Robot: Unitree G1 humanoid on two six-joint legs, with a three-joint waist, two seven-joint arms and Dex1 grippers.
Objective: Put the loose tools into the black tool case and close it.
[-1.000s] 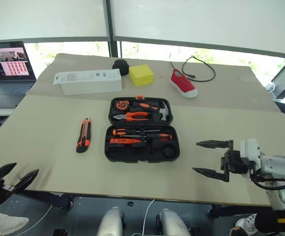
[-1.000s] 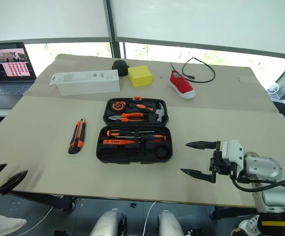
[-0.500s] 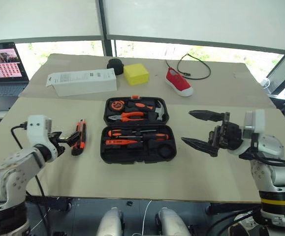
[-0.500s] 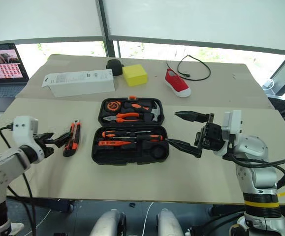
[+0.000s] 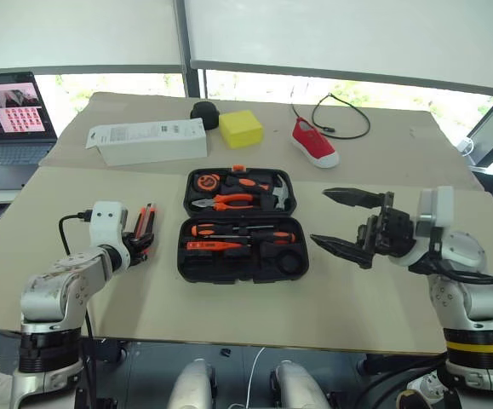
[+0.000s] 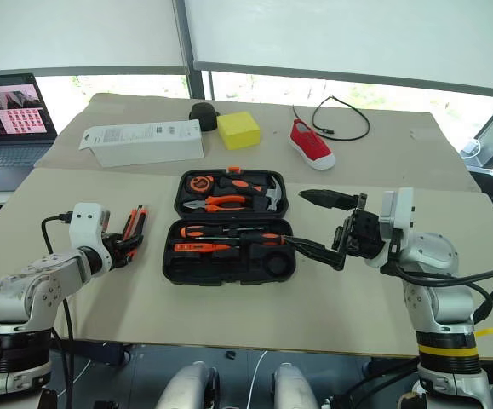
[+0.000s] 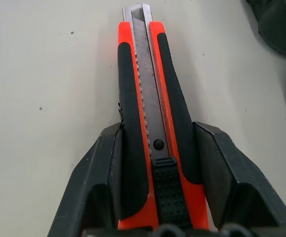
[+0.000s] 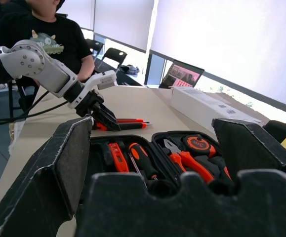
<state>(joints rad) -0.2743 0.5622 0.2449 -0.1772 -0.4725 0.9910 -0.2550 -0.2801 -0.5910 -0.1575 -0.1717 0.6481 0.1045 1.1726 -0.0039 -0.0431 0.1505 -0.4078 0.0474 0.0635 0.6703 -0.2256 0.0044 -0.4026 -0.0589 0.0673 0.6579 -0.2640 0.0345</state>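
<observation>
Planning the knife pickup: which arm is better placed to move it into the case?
Left. Its gripper already straddles the knife, a finger along each side of the handle, left of the open case. The right gripper hangs open on the case's right side, holding nothing.

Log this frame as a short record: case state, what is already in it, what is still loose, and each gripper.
case: black tool case open on the table
in case: two screwdrivers, tester pen, tape roll, pliers, hammer, tape measure
still loose: utility knife, lying on the table to the case's left
left gripper: fingers around the knife's rear, one on each side; firm grip not confirmed
right gripper: open, in the air to the case's right, holding nothing
</observation>
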